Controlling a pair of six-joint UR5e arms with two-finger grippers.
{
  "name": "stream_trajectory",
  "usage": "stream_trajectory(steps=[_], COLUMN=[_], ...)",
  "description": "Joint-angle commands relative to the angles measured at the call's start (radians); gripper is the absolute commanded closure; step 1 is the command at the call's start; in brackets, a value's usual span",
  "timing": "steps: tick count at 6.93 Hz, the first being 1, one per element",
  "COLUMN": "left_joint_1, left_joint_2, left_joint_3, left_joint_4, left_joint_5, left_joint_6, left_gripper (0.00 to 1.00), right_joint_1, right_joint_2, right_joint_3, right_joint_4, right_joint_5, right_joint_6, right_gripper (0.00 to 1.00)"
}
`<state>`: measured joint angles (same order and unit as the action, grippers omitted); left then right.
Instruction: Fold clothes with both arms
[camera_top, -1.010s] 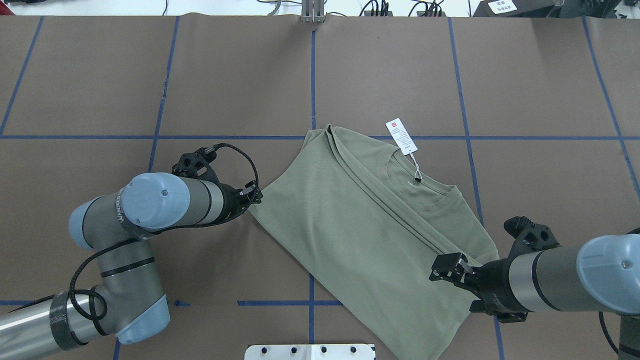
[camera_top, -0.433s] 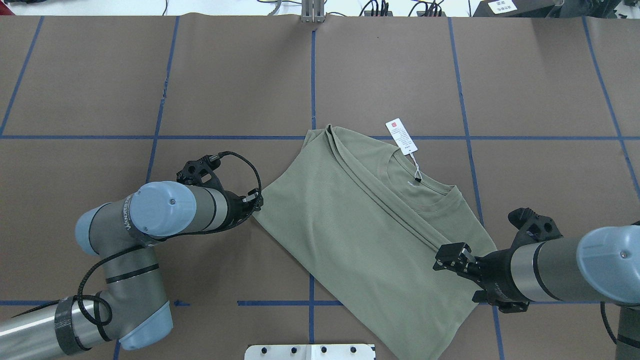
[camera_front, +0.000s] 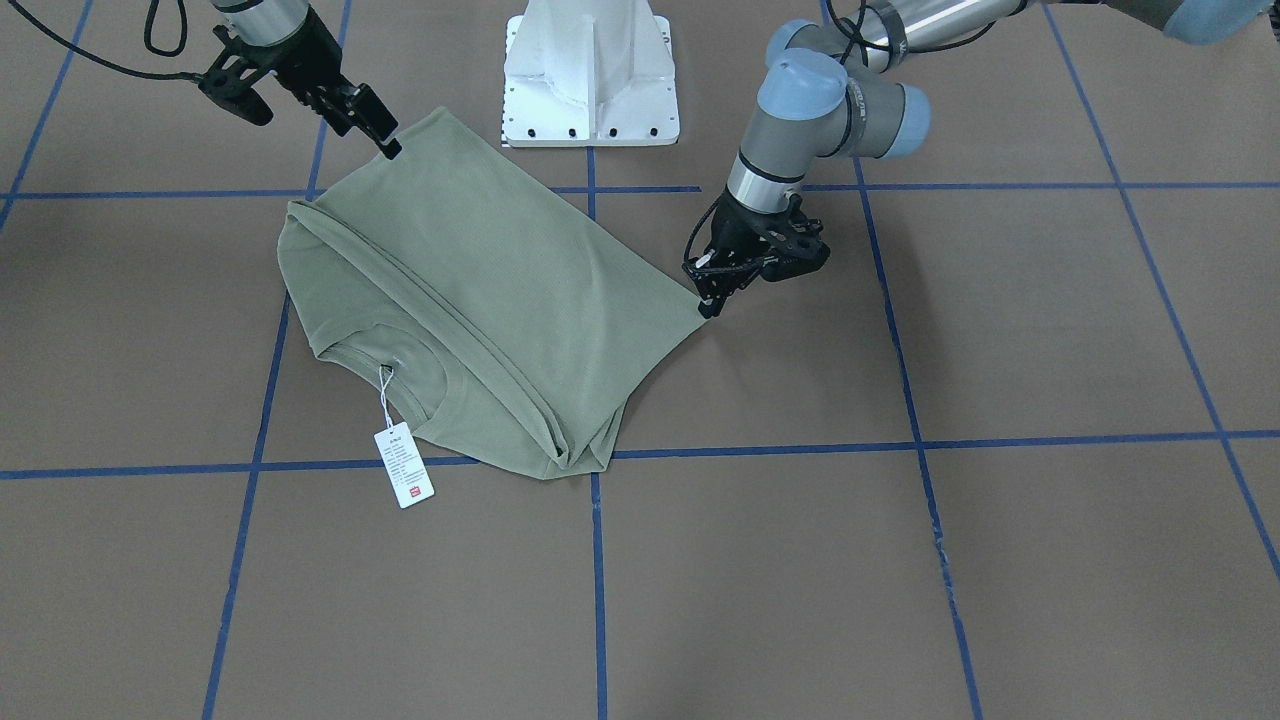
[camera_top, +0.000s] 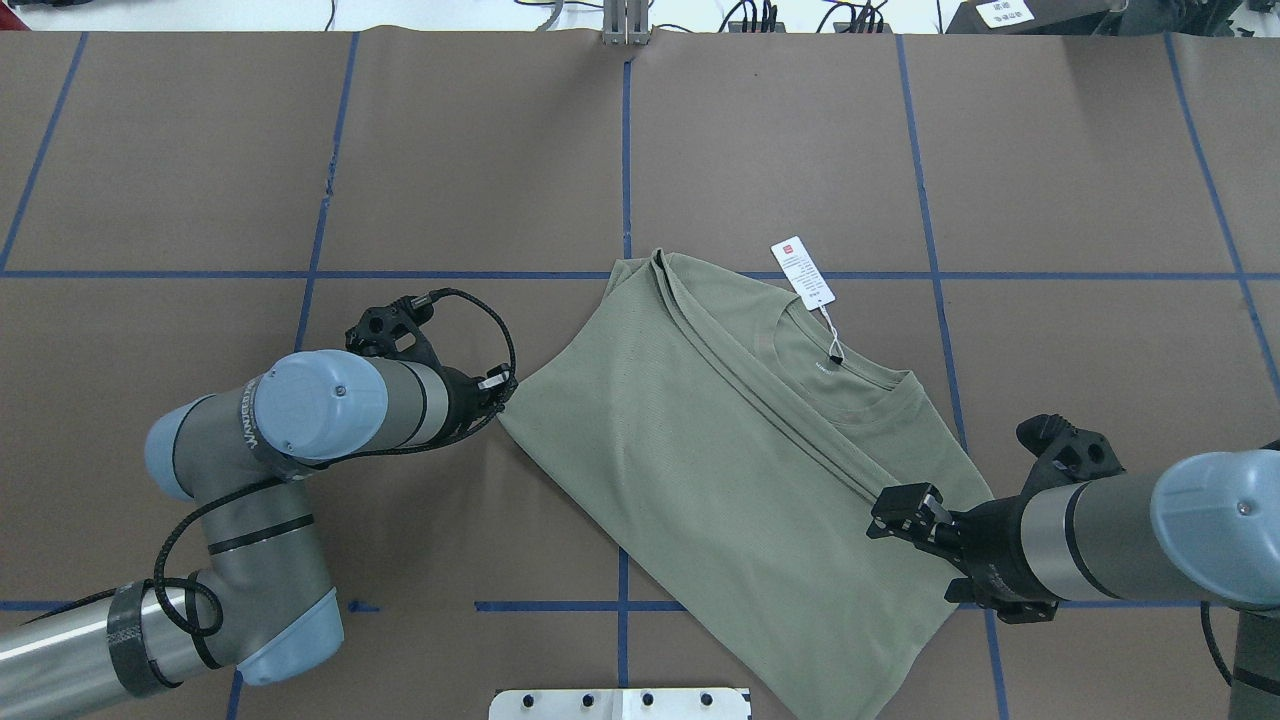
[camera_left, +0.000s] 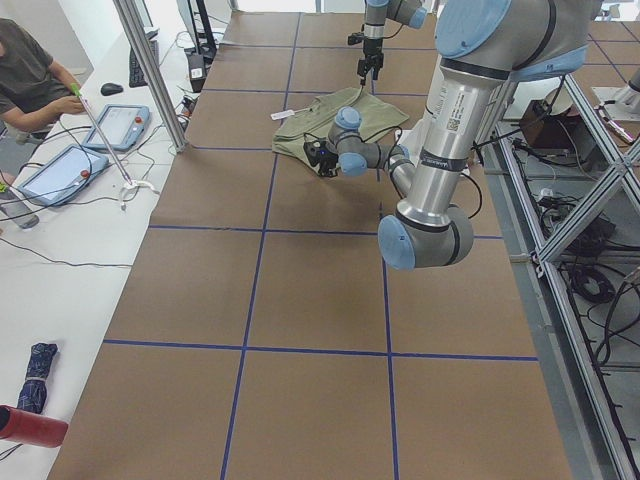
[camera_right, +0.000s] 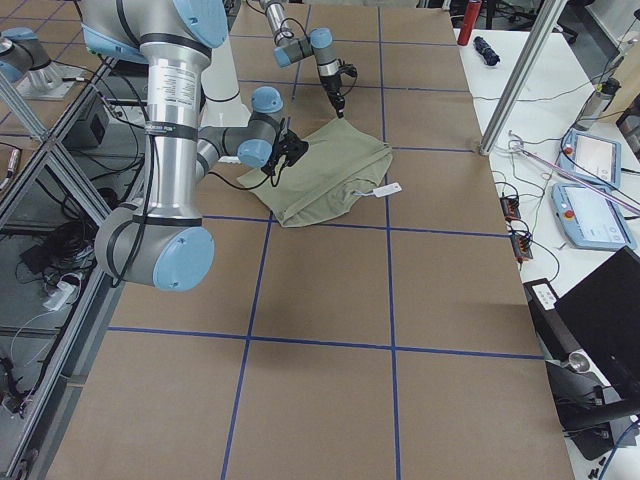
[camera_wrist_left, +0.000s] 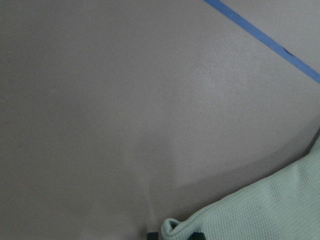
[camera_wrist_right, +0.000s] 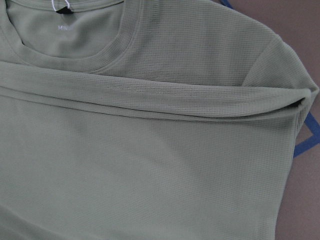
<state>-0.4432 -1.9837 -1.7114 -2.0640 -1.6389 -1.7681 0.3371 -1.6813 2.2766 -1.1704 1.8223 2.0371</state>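
Observation:
The sage-green shirt lies folded flat on the brown table, collar up, with its white hang tag beyond the neck. In the front view the shirt lies between both grippers. My left gripper is at the shirt's side corner. The left wrist view shows that corner curled between the fingertips, so it looks shut on it. My right gripper hovers above the opposite edge near the hem with its fingers apart. It is not gripping that edge. The right wrist view shows mostly the fabric.
The white base plate stands just behind the shirt's hem. Blue tape lines cross the table. An operator's desk with tablets runs along the far side. The right arm hovers over the shirt's edge.
My left gripper shifted slightly right, then back left, and the shirt's corner stayed in place. My right gripper moved slightly away from the base.

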Motion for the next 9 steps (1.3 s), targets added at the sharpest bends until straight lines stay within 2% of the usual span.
stream_trajectory(steps=[1,2,3,4,5,8,9], left_joint_1=[-0.049,-0.101,-0.17,-0.243,-0.306,-0.414,-0.422], left_joint_2=[0.023,0.035,0.023,-0.03,-0.12,-0.445,-0.496], left_joint_3=[0.004,0.019,0.08,0.151,0.302,0.849,0.942], left_joint_4=[-0.001,-0.002,-0.013,-0.027,-0.086,-0.365,-0.411], left_joint_5=[0.001,-0.002,-0.004,-0.005,-0.007,-0.01,-0.01], left_joint_6=[0.096,0.21,0.26,0.284,0.288,0.302,0.303], left_gripper=[1.0,1.0,1.0,1.0,1.0,1.0,1.0], right_joint_1=[0.0,0.005,0.005,0.006,0.016,0.042,0.051], right_joint_2=[0.0,0.0,0.0,0.002,0.002,0.005,0.029], right_joint_3=[0.0,0.0,-0.002,0.0,-0.002,-0.002,-0.012], right_joint_4=[0.0,0.0,0.0,0.0,0.0,0.0,0.0], right_joint_5=[-0.003,-0.003,-0.003,-0.003,-0.003,-0.001,-0.003], right_joint_6=[0.0,0.0,0.0,0.0,0.0,0.0,0.0], right_gripper=[0.0,0.0,0.0,0.0,0.0,0.0,0.0])
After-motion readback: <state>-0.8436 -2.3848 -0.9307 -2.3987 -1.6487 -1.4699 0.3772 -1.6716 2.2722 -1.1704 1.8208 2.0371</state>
